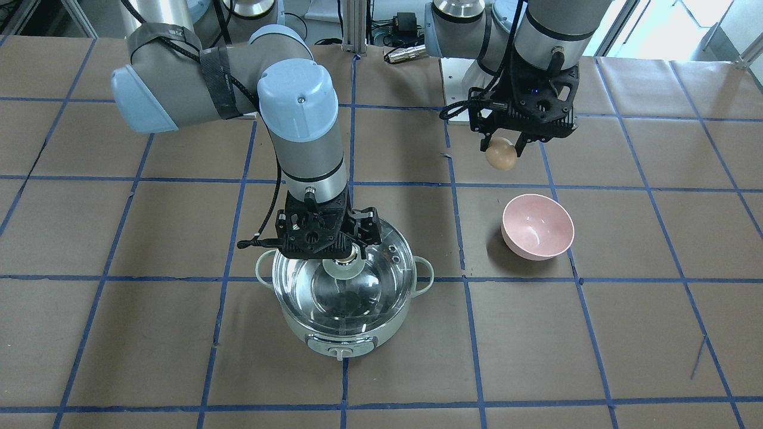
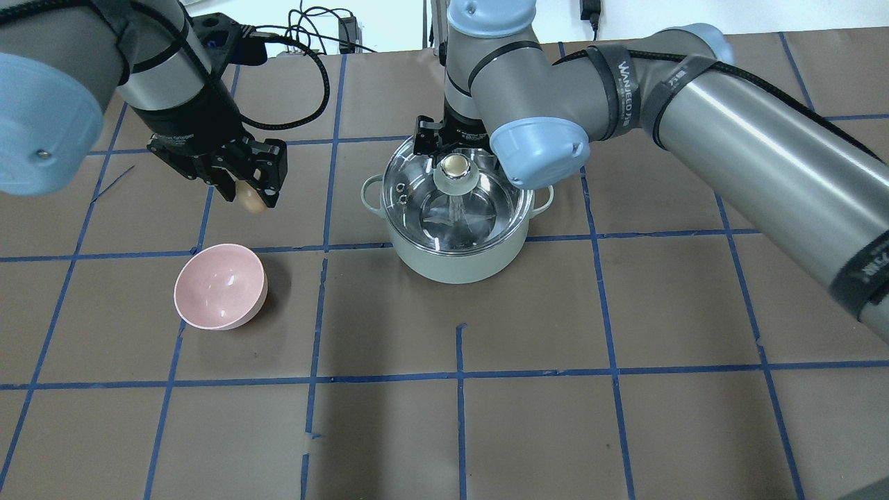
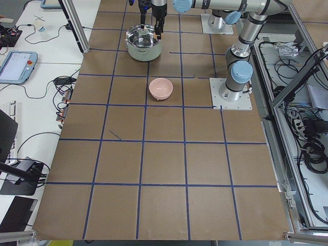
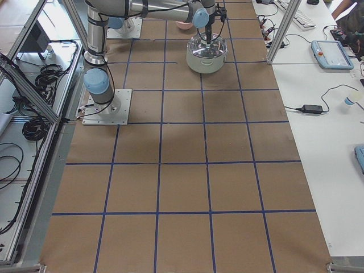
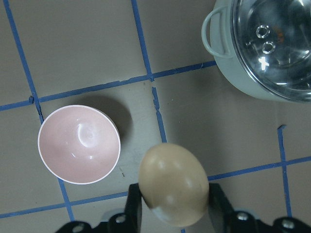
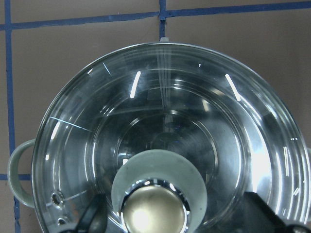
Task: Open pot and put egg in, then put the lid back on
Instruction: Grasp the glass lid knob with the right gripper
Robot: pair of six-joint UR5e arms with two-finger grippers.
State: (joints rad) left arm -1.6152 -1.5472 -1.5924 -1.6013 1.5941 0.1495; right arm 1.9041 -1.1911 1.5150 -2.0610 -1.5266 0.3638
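The pale-green pot [image 2: 455, 260] stands mid-table with the clear glass lid [image 2: 486, 208] lying on it. My right gripper [image 2: 455, 161] is down over the lid's beige-gold knob [image 2: 455, 165]. In the right wrist view the fingers [image 6: 92, 218] stand either side of the knob [image 6: 153, 213] with gaps, so the gripper is open. My left gripper [image 1: 501, 146] is shut on the tan egg [image 1: 501, 156] and holds it in the air, apart from the pot [image 1: 334, 339]. The left wrist view shows the egg [image 5: 173, 184] between the fingers, with the lidded pot [image 5: 233, 73] at the top right.
An empty pink bowl [image 2: 221, 286] sits on the table near my left gripper, in front of it and a little to its left; the left wrist view shows the bowl [image 5: 79, 144] below. The brown table cover carries a blue tape grid [image 2: 458, 378].
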